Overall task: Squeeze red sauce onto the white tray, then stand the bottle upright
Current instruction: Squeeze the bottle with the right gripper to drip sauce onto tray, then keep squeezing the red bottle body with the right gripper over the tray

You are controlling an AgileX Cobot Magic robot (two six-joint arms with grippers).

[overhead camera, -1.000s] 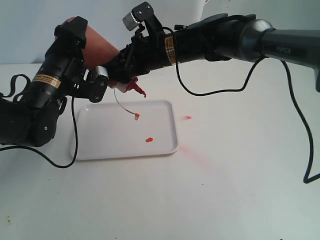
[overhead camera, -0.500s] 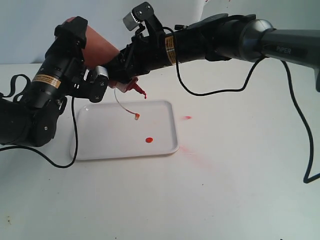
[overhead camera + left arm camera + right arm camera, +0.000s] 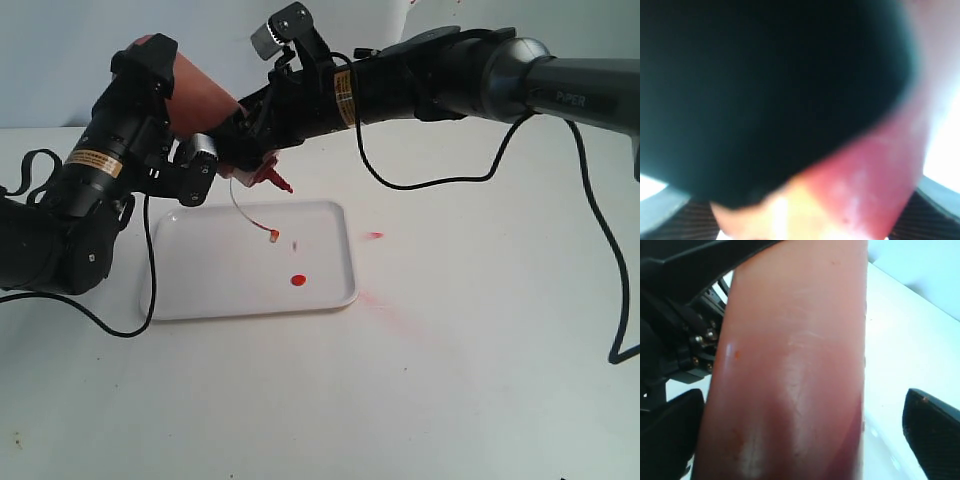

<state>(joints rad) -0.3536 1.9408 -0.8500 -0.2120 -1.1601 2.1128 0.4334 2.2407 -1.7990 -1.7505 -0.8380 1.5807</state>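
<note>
Plainly mid-pour, with one round drop of sauce already on the tray, toward its near-right corner. Bottle aloft and tilted, long axis from upper left to lower right: base high at the left, nozzle low at the right, over the tray. Gripped at the base end by the left hand, judged clenched on it, though too blurred in the left wrist view to confirm. Straddled nearer the neck by the right hand, reaching across the middle. Seen from the right wrist, bottle wall between the fingers, with one finger clear of it; so read as released, not pressing. Cap dangling on its tether below the nozzle, above the tray. Faint pink streaks on the bench just right of the tray.

For standing it up: base already in the left hand, so probably a job for that arm, swinging the base down onto the bench or tray with the right hand drawn back off the neck. Worth minding a late drip from the nozzle on the way.
</note>
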